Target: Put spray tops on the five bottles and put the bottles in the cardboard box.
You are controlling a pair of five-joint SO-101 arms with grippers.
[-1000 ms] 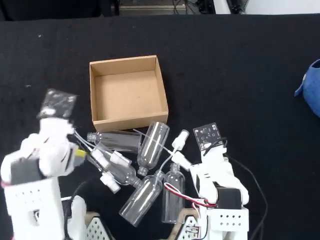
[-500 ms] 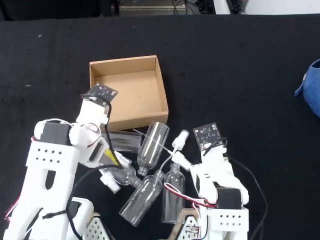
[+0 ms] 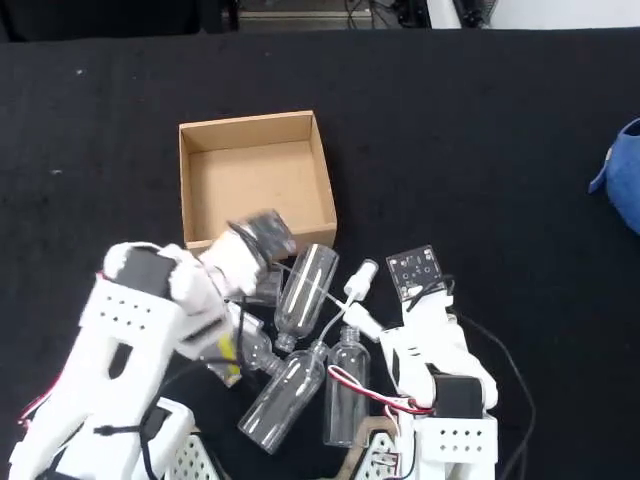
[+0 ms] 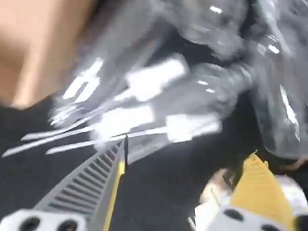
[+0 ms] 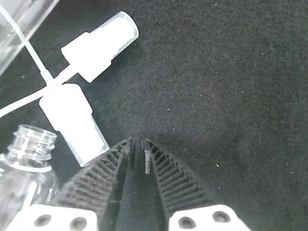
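Several clear bottles lie in a heap in front of the open cardboard box (image 3: pixel 248 121), among them one bottle (image 3: pixel 305 285) pointing at the box and two bottles (image 3: pixel 285 396) nearer the arm bases. My left gripper (image 3: pixel 234 332) hangs over the left side of the heap, open (image 4: pixel 187 149), with white spray tops (image 4: pixel 126 118) and their thin tubes just beyond its fingers. My right gripper (image 5: pixel 139 144) is shut on nothing, low over the black cloth beside two loose spray tops (image 5: pixel 100 45) and an open bottle neck (image 5: pixel 30 143).
A blue object (image 3: pixel 624 180) sits at the right edge of the table. The table is covered in black cloth (image 3: pixel 480 150). The box stands empty. Both arm bases (image 3: pixel 445 440) stand at the near edge.
My left arm has swung from the far left in over the bottle heap, its wrist now near the box's front wall. The right arm has kept still.
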